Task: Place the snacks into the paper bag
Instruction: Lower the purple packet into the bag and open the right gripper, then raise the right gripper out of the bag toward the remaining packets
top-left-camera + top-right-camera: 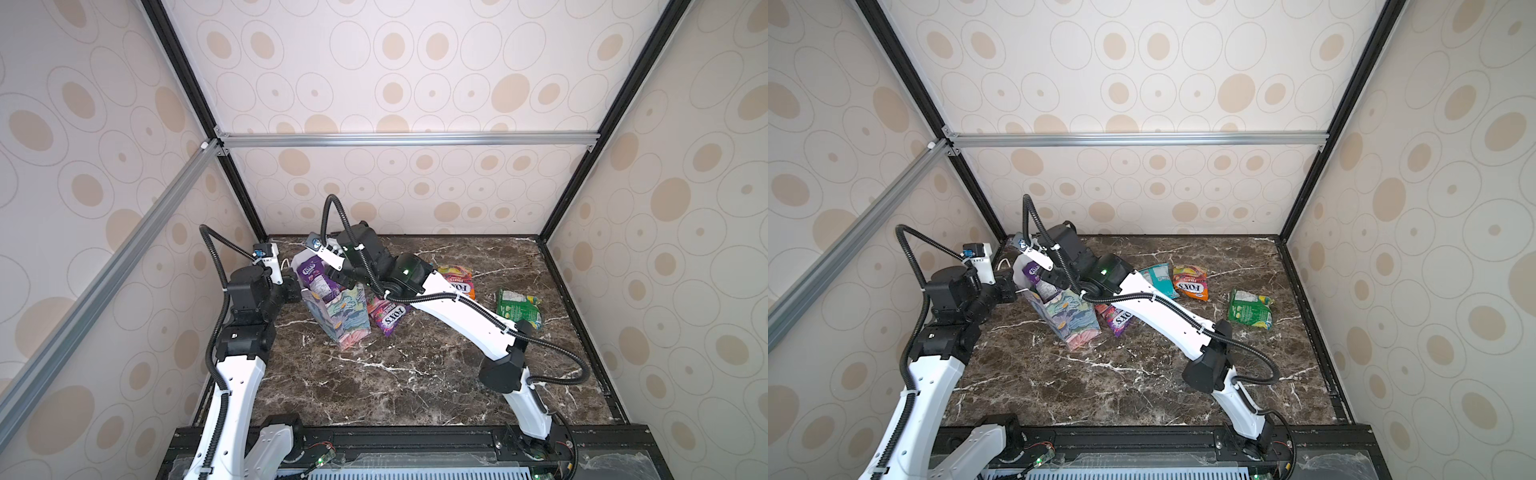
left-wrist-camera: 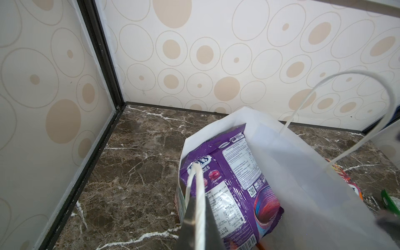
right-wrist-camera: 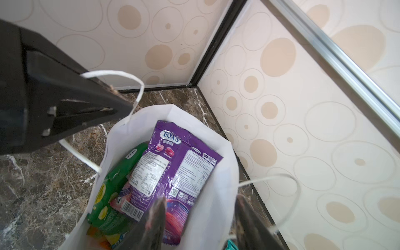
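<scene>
Purple packet (image 3: 179,164) stands on end inside paper bag (image 1: 349,316); long axis runs bottom to mouth, "FOX'S" end uppermost, leaning on white inner wall. We see right gripper (image 3: 200,198) over bag mouth, jaws about half apart, gripping nothing; one finger overlaps packet's lower end, contact unclear. Left gripper (image 2: 195,203) clamped on white cord handle (image 2: 201,184). Bag sits on marble table (image 1: 374,374), left of centre toward rear, upright but tilted, mouth leaning rear-left. Green packet (image 3: 112,194) lies beside purple one inside.
</scene>
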